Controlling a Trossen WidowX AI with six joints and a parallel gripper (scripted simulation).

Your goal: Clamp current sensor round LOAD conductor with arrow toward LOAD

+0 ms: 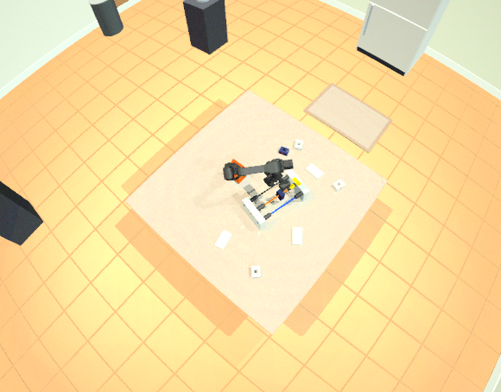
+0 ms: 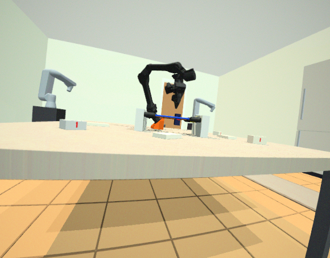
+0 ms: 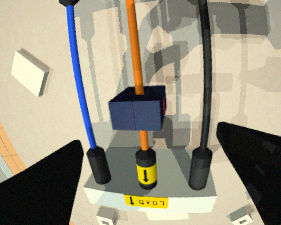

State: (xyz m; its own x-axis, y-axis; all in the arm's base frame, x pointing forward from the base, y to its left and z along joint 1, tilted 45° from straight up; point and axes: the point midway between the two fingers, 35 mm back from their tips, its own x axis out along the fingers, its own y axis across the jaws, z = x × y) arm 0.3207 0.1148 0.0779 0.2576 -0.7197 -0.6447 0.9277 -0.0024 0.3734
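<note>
The dark blue current sensor [image 1: 281, 194] [image 2: 177, 123] [image 3: 137, 115] sits round the orange middle conductor [image 1: 271, 200] [image 3: 134, 46]. It looks closed; the latch cannot be made out. A red mark shows on its side toward the black conductor in the wrist view; the arrow's direction cannot be read. The yellow LOAD label [image 3: 146, 201] is on the white end block [image 3: 200, 203], at the sensor's end of that conductor; a yellow sleeve with a black arrow is beside it. My gripper [image 2: 176, 107] [image 3: 151, 138] is open and empty, above and clear of the sensor.
The blue conductor [image 1: 283, 206] [image 2: 170, 116] [image 3: 79, 79] and black conductor [image 1: 264, 192] [image 3: 207, 74] flank the orange one. Another white end block [image 1: 254, 212] holds their far ends. A second dark blue object [image 1: 283, 150], white blocks and flat white plates lie around the fixture.
</note>
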